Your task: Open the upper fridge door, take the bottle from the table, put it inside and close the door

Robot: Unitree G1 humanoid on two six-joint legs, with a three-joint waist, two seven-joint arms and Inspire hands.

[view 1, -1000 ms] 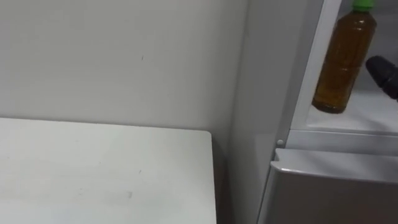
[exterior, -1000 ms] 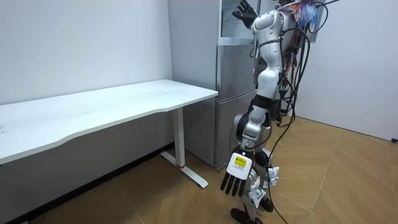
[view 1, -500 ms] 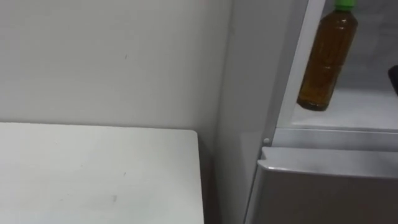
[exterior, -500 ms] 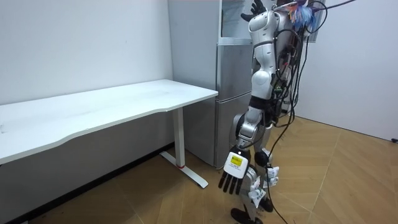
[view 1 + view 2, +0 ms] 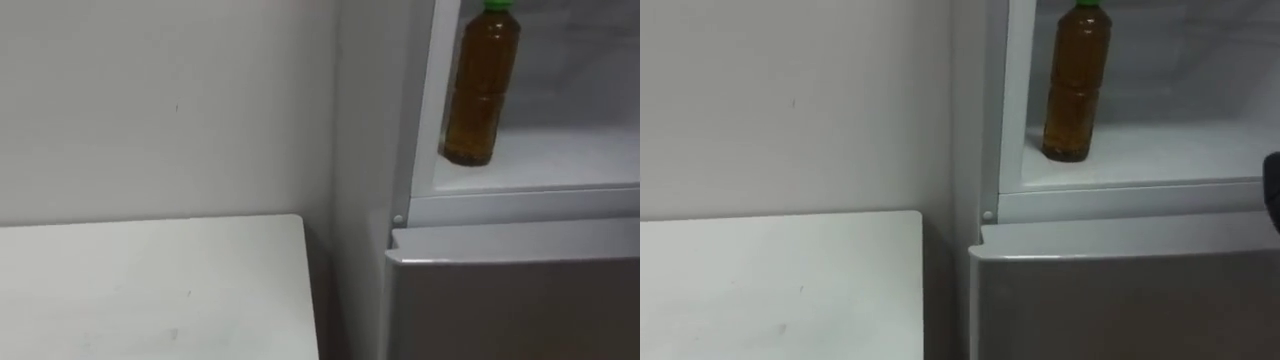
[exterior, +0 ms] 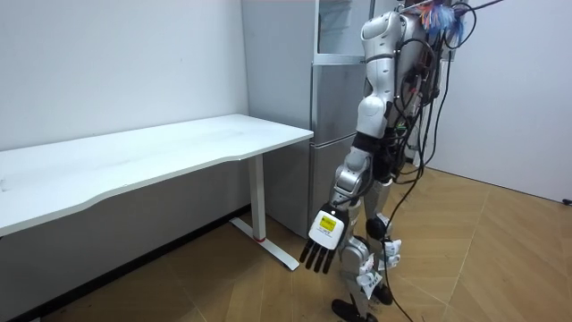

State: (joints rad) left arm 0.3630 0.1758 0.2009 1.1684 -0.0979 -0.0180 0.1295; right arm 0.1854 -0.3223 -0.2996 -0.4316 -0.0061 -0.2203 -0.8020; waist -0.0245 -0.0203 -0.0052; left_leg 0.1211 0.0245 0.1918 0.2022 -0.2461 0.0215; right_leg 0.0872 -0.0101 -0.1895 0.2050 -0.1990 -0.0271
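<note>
Faces amber, green-capped plastic bottle (image 5: 481, 85) upright on upper shelf (image 5: 560, 160) of grey fridge (image 5: 500, 300) (left side); hangs left hand (image 6: 323, 240) straight-fingered, empty; cannot tell grip of right hand (image 5: 1273, 190).

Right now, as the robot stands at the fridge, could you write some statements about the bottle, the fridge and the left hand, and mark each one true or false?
1. The bottle stands upright on the shelf of the upper fridge. True.
2. The bottle's cap is red. False: it is green.
3. The lower fridge door is open. False: it is shut.
4. The left hand hangs low beside the robot, fingers straight. True.
5. The white table is to the left of the fridge. True.
</note>
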